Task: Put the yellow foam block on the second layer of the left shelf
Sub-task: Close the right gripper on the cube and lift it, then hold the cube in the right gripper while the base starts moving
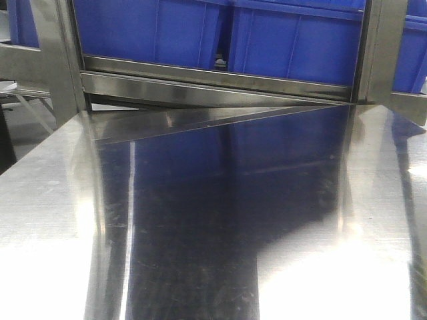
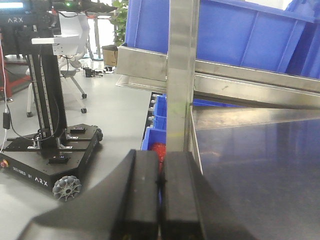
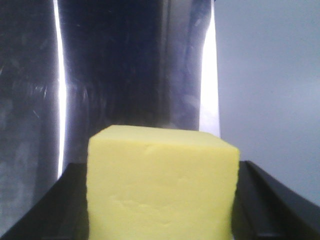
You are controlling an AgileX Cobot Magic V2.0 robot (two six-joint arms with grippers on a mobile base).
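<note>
Yellow foam block [image 3: 162, 187] fills the near middle of the right wrist view, sitting upright between the two black fingers [image 3: 55, 210] of the right gripper [image 3: 161, 166]. Its left and right faces meet a finger on each side, so the gripper is clamped on it. The top face and the near face show, matte and bright, with a faint crease across the near face. What lies directly under the block cannot be seen.

Beyond the block lies a polished steel tabletop [image 3: 130, 65], dark in the middle with bright streaks of reflection. To the right of it is plain grey floor [image 3: 270, 75].

In the left wrist view the left gripper [image 2: 161, 160] holds nothing, and its black fingers [image 2: 142, 195] are slightly apart. Just past them an upright steel shelf post [image 2: 181, 75] rises at the far left corner of the tabletop [image 2: 260, 170]. A steel shelf rail [image 2: 250, 82] runs to the right from the post, carrying blue bins [image 2: 240, 37]. Low down, left of the post, a blue crate [image 2: 159, 112] holds something red. Farther left, on the floor, stands a black wheeled base marked ARX [image 2: 50, 160].

The front view shows the tabletop [image 1: 220, 227] reflecting blue, with the rail [image 1: 213, 83] and the bins [image 1: 293, 33] at its far edge. Neither gripper appears there.
</note>
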